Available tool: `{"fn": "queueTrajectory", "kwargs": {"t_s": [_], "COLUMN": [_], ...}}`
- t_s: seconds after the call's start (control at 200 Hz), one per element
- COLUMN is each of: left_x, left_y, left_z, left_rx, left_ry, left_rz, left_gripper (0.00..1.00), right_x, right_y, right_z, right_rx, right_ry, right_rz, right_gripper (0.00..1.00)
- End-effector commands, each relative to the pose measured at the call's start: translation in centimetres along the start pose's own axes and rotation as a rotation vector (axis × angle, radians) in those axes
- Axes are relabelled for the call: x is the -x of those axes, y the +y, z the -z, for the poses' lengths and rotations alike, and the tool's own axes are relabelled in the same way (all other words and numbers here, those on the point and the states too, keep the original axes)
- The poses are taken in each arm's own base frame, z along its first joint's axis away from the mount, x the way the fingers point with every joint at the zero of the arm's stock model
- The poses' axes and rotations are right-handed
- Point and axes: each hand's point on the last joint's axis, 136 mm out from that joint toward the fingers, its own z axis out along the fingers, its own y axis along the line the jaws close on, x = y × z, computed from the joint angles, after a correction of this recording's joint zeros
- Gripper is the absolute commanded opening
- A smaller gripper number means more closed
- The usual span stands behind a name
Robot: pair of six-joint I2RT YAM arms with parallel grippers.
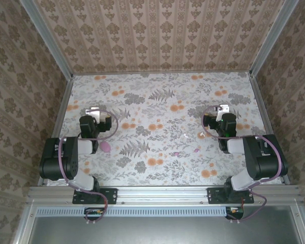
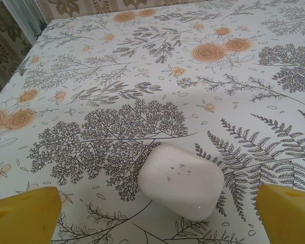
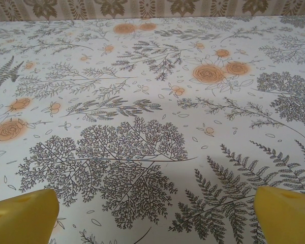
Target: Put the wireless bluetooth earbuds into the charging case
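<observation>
Looking down from above: tiny pale earbuds [image 1: 186,136] lay mid-table, right of centre; the white charging case [image 1: 105,146] sat well apart, on the left.
Left wrist: left gripper [image 2: 155,216] stood wide open and empty, the case just ahead between its fingers.
Right wrist: right gripper [image 3: 155,216] stood wide open, empty, above the floral tablecloth [image 3: 142,101].
Handling: buds probably light, hard, slippery; pinch each gently across its body.
</observation>
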Motion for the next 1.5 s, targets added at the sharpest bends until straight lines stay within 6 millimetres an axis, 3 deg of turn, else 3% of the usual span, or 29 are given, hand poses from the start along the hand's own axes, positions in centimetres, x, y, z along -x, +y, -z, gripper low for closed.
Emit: {"fn": "queueTrajectory", "kwargs": {"t_s": [0.0, 0.405, 0.565, 0.61, 0.63, 0.705, 0.785, 0.865, 0.95, 1.065, 1.26, 1.365, 1.495], "left_x": [1.5, 1.9, 3.4, 3.8, 3.8, 4.2, 4.4, 4.7, 5.5, 5.8, 3.6, 2.6, 1.3], "left_y": [0.2, -0.6, 0.7, 1.5, 2.0, 4.6, 5.1, 5.4, 4.0, 2.8, 2.4, 1.9, 1.9], "left_z": [-0.2, 0.8, 1.6, 2.0, 2.2, 3.4, 4.8, 6.0, 6.2, 5.8, 3.6, 2.1, 0.5], "left_rx": [-0.005, -0.002, 0.033, 0.060, 0.082, 0.227, 0.232, 0.225, 0.099, 0.021, 0.022, 0.001, 0.014], "left_ry": [-0.041, -0.089, -0.032, -0.002, 0.014, 0.071, 0.164, 0.201, 0.200, 0.275, 0.528, 0.623, 0.727], "left_rz": [0.011, -0.026, 0.027, 0.071, 0.097, 0.225, 0.248, 0.321, 0.339, 0.380, 0.446, 0.459, 0.459], "left_gripper": [1.00, 1.00, 1.00, 1.00, 1.00, 1.00, 1.00, 1.00, 1.00, 0.97, 0.85, 0.79, 0.74], "right_x": [1.6, 1.7, 3.6, 3.2, 4.1, 4.6, 4.9, 4.7, 4.8, 5.4, 6.6, 7.0, 6.0], "right_y": [0.1, 0.5, 0.6, 0.6, 0.5, 0.2, 0.3, 1.9, 4.3, 6.5, 9.4, 10.3, 10.8], "right_z": [-0.2, 0.1, 0.7, 0.6, 1.1, 1.6, 2.6, 3.4, 4.0, 4.7, 5.2, 5.4, 4.9], "right_rx": [0.009, 0.029, 0.038, 0.033, 0.027, 0.000, -0.005, 0.085, 0.218, 0.337, 0.506, 0.555, 0.570], "right_ry": [-0.044, -0.047, -0.014, 0.096, 0.107, 0.208, 0.291, 0.364, 0.394, 0.407, 0.454, 0.477, 0.537], "right_rz": [-0.007, 0.003, -0.001, -0.016, -0.027, -0.080, -0.147, -0.192, -0.248, -0.349, -0.474, -0.506, -0.533], "right_gripper": [1.00, 1.00, 1.00, 1.00, 1.00, 1.00, 1.00, 1.00, 1.00, 1.00, 0.94, 0.91, 0.90]}}
